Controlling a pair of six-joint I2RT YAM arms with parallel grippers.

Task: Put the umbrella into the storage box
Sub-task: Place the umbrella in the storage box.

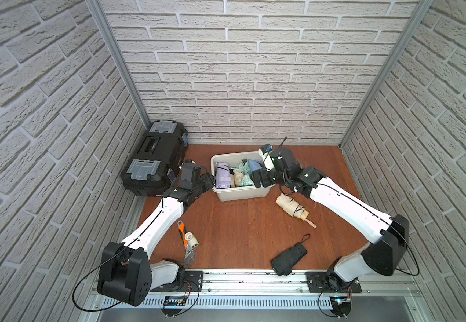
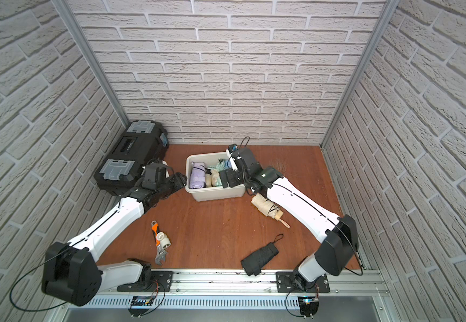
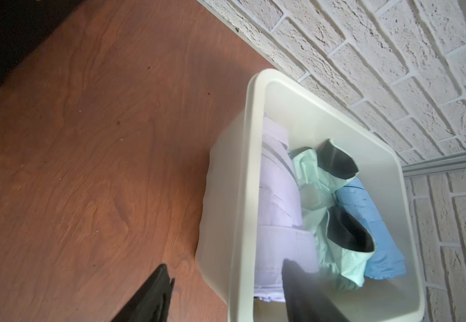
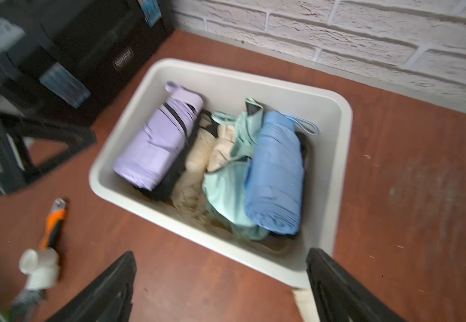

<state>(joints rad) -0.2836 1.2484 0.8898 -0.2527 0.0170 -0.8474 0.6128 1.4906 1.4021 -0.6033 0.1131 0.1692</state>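
Evidently the job is partly done: the storage box point(image 1: 241, 195), standing toward the back edge of the bench point(image 1: 240, 237), already holds a lilac umbrella point(image 4: 159, 142), a beige umbrella point(image 4: 198, 159), a mint umbrella point(image 4: 226, 186) and a blue umbrella point(image 4: 275, 172), packed side by side. Two folded ones lie outside it: a cream umbrella point(image 1: 291, 206) just beside the box's near corner on the right arm's side, and a black umbrella point(image 1: 289, 259) at the bench's front edge. The right gripper point(image 4: 222, 255) hangs by that same end of the box, jaws spread wide with nothing between them. The left gripper point(image 3: 226, 264) is part open, one finger outside the box's end wall and one above its contents, gripping nothing. Judged so, two pick-ups are left.
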